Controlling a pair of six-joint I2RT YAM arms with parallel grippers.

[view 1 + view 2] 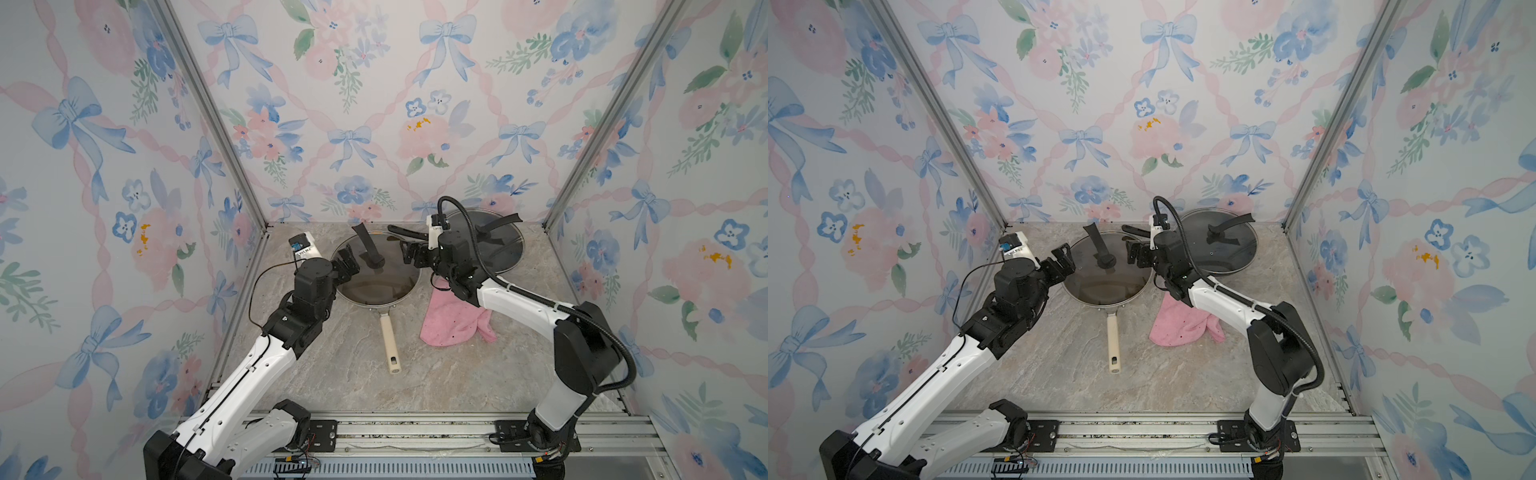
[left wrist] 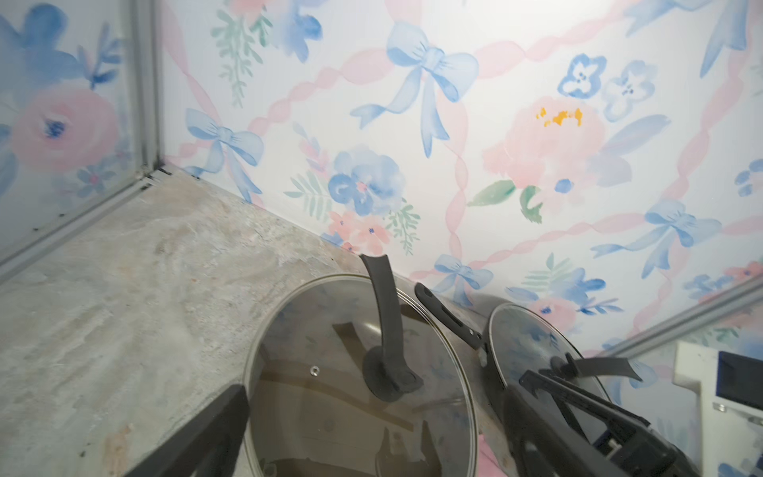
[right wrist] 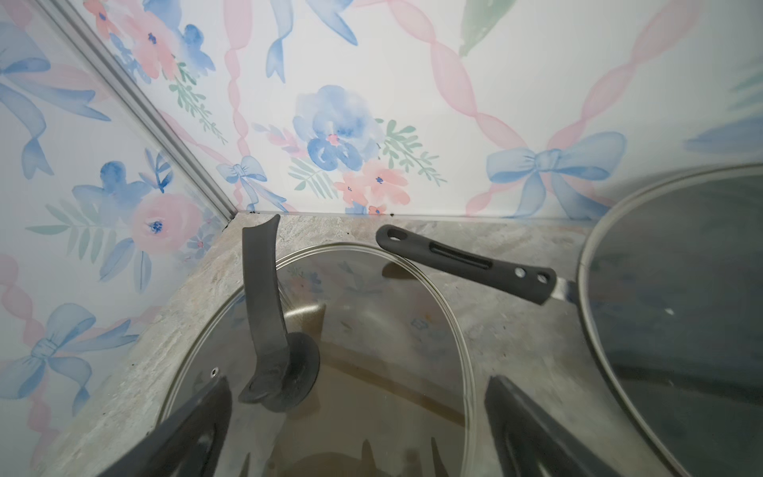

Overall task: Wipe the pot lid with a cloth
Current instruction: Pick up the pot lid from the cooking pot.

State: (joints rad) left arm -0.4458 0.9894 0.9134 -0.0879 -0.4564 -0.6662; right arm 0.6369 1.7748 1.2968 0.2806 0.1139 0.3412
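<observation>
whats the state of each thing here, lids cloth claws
near glass lid: seated on the cream-handled pan, not gripped
far glass lid: on the black-handled pan
cloth: crumpled on the table, unheld
left claw: open, empty, by the near lid's rim
right claw: open, empty, at its opposite side

The cloth point(image 1: 451, 324) is part hidden: its end behind the fingers point(image 1: 412, 250) of the right gripper point(image 1: 404, 254) lies under the right arm point(image 1: 513, 300). In the right wrist view the frame edge cuts off both fingers and the second lid point(image 3: 681, 314) beside them.
</observation>
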